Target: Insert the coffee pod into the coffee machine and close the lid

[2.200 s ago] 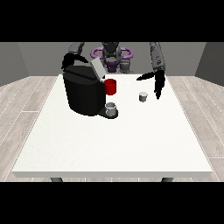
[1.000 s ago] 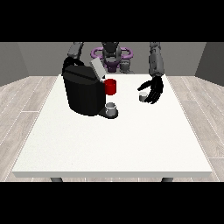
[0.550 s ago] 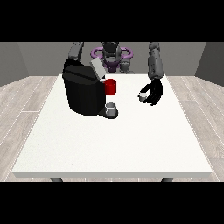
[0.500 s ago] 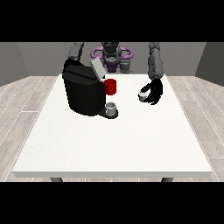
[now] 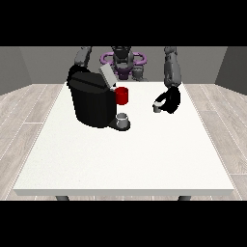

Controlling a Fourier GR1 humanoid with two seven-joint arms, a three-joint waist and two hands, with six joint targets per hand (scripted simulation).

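So the coffee machine point(image 5: 92, 103) is a chunky matte black block with its grey lid point(image 5: 107, 75) tilted up, on a plain white surface point(image 5: 125, 154) over pale wood-plank floor. The small grey coffee pod point(image 5: 157, 107) stands upright, with the robot hand point(image 5: 171, 100) at the view's right curled round it.

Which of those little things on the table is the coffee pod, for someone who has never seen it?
Start at the big black coffee machine on the white table, then look towards the view's right. The coffee pod is the small grey cylinder at the black hand there, standing apart from the machine, unlike the red cup.
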